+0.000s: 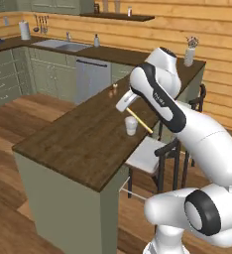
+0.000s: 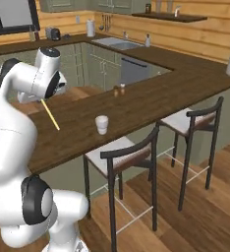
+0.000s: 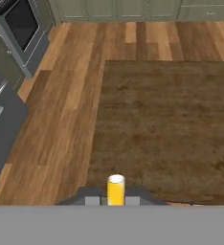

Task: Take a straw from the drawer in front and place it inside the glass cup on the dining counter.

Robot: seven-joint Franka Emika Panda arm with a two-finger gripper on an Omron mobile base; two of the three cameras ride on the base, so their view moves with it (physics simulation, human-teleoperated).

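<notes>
The tool (image 3: pixel 116 200) is clenched on the straw (image 1: pixel 139 121), which it holds in the air over the worktop (image 1: pixel 83 139). In the hand view the straw's pale round end stands up between the two dark fingertips (image 3: pixel 91 199), and under them lies the brown wood grain of the worktop with the plank floor (image 3: pixel 61 115) to the side of it.

In the left base view the straw slants down and away from the tool, and its free lower end shows just to the right of the cup (image 1: pixel 131 125), lower in the picture than its rim. I cannot tell from this view if the straw touches the cup. In the right base view the straw (image 2: pixel 50 114) hangs slanted below the tool and the cup (image 2: pixel 102 124) stands upright on the worktop (image 2: pixel 146 98) clearly apart from the straw's tip, so the straw is not inside the cup.

Farther from the tool along the same worktop stand two small shakers (image 2: pixel 119 90). Two dark stools with pale seats (image 2: pixel 122 157) stand beside the worktop, near the cup.
</notes>
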